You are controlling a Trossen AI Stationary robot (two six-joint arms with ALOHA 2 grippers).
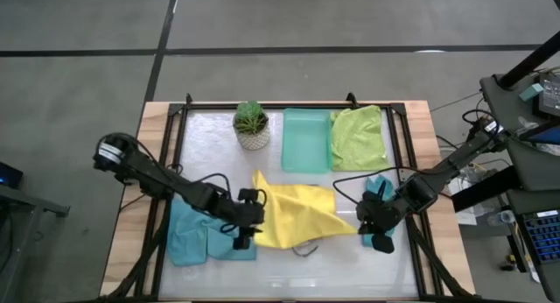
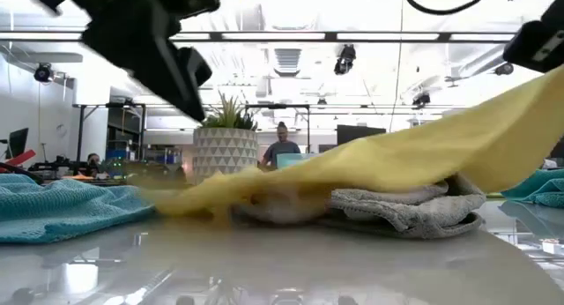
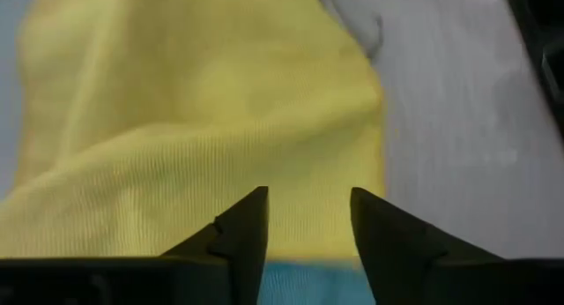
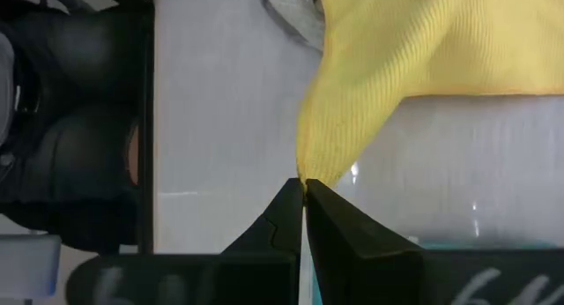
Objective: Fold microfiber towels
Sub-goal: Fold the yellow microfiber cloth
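Left gripper [image 3: 308, 221] apart | ribbed yellow towel [image 1: 297, 214] | right gripper [image 4: 304, 208] clamps its corner

No legible text, label or number anywhere.

Both dark arms are stretched low across the table toward its middle. The left gripper [image 3: 308, 219] is held with its fingers parted (nothing is seen between them), while the right gripper [image 4: 304, 199] is kept pinched tight on a corner of the yellow towel [image 1: 297, 215], lifted slightly.
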